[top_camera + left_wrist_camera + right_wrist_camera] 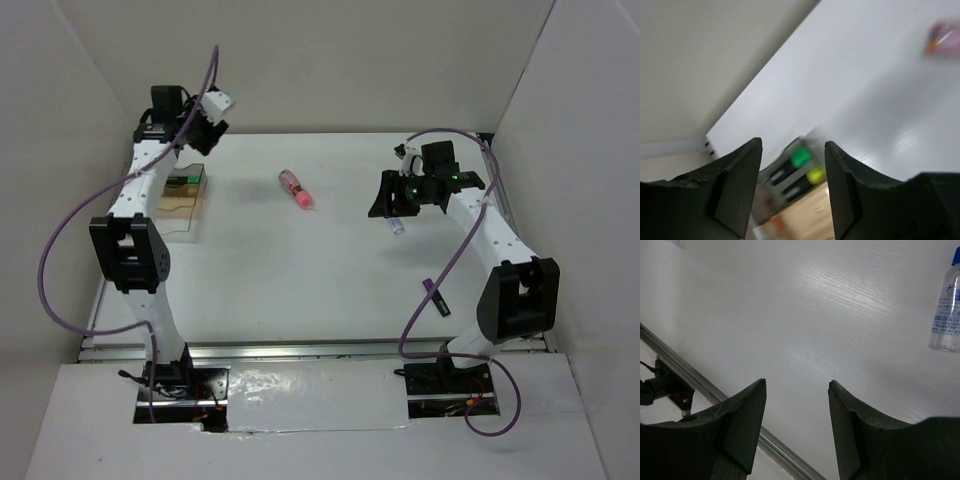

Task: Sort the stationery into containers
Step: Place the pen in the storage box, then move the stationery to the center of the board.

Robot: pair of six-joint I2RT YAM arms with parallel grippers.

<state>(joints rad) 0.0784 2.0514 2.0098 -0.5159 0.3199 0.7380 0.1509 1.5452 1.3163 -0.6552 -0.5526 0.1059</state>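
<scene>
Top view: the pink tube (295, 188) lies mid-table (300, 290). The clear box (186, 190) sits far left, and the purple-ended highlighter (437, 297) near right.
Left wrist: the left gripper (792, 145) is parted and empty above the box, which holds the blurred green-ended highlighter (801, 158) and yellow-ended highlighter (816, 175).
Right wrist: the right gripper (797, 384) is parted and empty. The blue-capped bottle (946, 315) lies off to its upper right.

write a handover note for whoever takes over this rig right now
Left gripper: open, empty, raised near the box at the left side of the table.
Right gripper: open, empty, over bare table with the bottle just beside it.
Done: green highlighter and yellow highlighter lie in the box.
Left: pink tube at mid-table, the blue-capped bottle, and the purple highlighter lying close to the right arm.
</scene>
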